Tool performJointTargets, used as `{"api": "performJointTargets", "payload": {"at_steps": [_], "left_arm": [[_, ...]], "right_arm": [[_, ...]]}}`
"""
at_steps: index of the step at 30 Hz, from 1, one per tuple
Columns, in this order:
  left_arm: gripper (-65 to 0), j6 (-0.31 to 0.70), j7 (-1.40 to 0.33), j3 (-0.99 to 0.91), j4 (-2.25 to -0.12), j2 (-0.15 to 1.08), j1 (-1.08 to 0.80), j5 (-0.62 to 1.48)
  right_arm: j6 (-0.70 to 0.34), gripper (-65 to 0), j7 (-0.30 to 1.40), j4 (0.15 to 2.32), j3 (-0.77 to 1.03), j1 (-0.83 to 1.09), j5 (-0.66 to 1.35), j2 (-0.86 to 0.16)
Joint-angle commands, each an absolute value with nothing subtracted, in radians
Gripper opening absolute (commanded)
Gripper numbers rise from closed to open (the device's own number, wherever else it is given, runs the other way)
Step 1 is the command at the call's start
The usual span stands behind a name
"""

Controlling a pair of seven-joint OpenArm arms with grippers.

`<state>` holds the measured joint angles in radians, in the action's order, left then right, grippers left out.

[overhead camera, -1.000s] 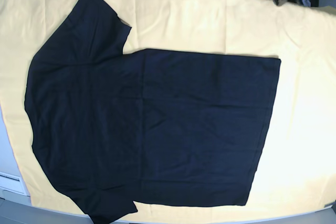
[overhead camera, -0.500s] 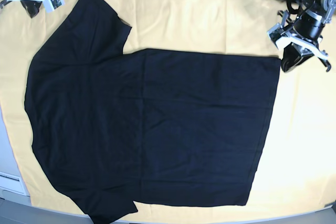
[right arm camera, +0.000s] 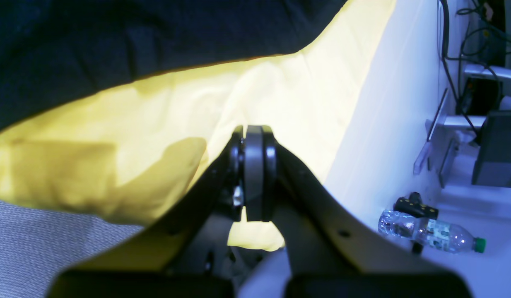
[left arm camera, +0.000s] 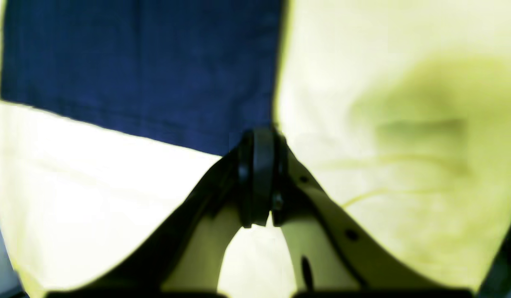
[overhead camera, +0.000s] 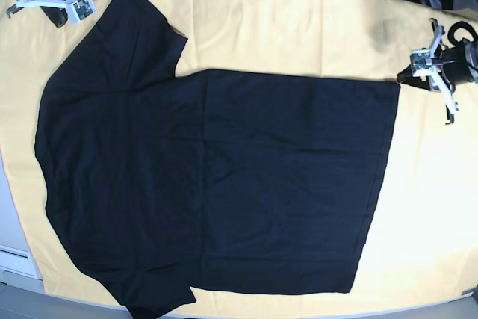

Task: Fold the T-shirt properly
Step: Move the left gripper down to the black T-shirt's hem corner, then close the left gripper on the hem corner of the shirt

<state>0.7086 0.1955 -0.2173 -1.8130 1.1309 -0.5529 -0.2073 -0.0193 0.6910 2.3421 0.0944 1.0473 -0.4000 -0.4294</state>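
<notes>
The T-shirt (overhead camera: 216,184) lies flat on the yellow cloth (overhead camera: 299,28) that covers my desk. Its body fills the middle of the base view. One sleeve points to 11 o'clock and the other to 7 o'clock, where its tip reaches the desk's near edge. The straight hem runs down the 3 o'clock side.

My left hand (overhead camera: 409,72) is at 2 o'clock in the base view, just at the hem's far corner. In the left wrist view the left hand (left arm camera: 261,136) has its tips pressed together with no gap I can make out. They are right at the corner of the shirt (left arm camera: 143,70), which reads dark blue there. I cannot tell whether they touch the fabric, the cloth (left arm camera: 396,124) beside it, or neither. Nothing is between the fingers that I can see. The picture is blurred.

My right hand (overhead camera: 56,16) is at 11 o'clock in the base view, over bare cloth, near the far sleeve but apart from it. In the right wrist view the right hand (right arm camera: 254,138) is pinched closed and holds nothing. The shirt (right arm camera: 135,37) runs across the top of that view, at 12 o'clock from the tips, and the cloth (right arm camera: 156,136) lies under and around them. At 4 o'clock, off the desk, a plastic bottle (right arm camera: 429,231) with a green cap lies on its side on a pale surface.
</notes>
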Motion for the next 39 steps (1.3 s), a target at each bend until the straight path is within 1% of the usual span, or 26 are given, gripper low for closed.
{"api": "performJointTargets", "payload": {"at_steps": [1, 4, 5, 6, 11, 13, 22, 27, 28, 31, 39], "left_arm": [[-55.3, 0.698, 0.218, -0.222, -1.804, 1.153, -0.532, -0.197], [-35.5, 0.698, 0.217, -0.189, -1.755, 1.152, -0.496, -0.199], [-31.3, 0.698, 0.217, -0.168, -1.740, 1.152, -0.481, -0.207], [-30.2, 0.698, 0.217, -0.143, -1.726, 1.153, -0.464, -0.218], [-30.3, 0.698, 0.215, 0.036, -1.691, 1.152, -0.348, -0.310], [-30.3, 0.683, 0.210, 0.106, -1.690, 1.152, -0.294, -0.345], [-30.3, 0.673, 0.178, 0.316, -1.690, 1.152, -0.080, -0.348], [-30.3, 0.678, 0.168, 0.345, -1.691, 1.153, -0.006, -0.347], [-30.3, 0.695, 0.147, 0.345, -1.694, 1.153, 0.012, -0.341], [-30.3, 0.698, 0.072, 0.345, -1.712, 1.158, 0.052, -0.261], [-30.3, 0.698, 0.059, 0.346, -1.719, 1.166, 0.042, -0.208]], "right_arm": [[-0.005, -65.0, 0.681, 2.356, 0.101, 1.058, -0.414, -0.435], [-0.005, -65.0, 0.682, 2.356, 0.101, 1.059, -0.414, -0.435], [-0.005, -65.0, 0.682, 2.356, 0.101, 1.059, -0.414, -0.435], [-0.005, -65.0, 0.682, 2.356, 0.101, 1.059, -0.414, -0.435], [-0.005, -65.0, 0.681, 2.356, 0.101, 1.059, -0.381, -0.435], [-0.005, -65.0, 0.681, 2.356, 0.101, 1.059, -0.362, -0.435], [-0.005, -65.0, 0.681, 2.356, 0.101, 1.059, -0.363, -0.435], [-0.005, -65.0, 0.682, 2.356, 0.101, 1.070, -0.363, -0.435], [-0.005, -65.0, 0.682, 2.356, 0.101, 1.073, -0.366, -0.435], [-0.005, -65.0, 0.685, 2.356, 0.101, 1.073, -0.366, -0.435], [-0.005, -65.0, 0.685, 2.356, 0.101, 1.072, -0.367, -0.435]]}}
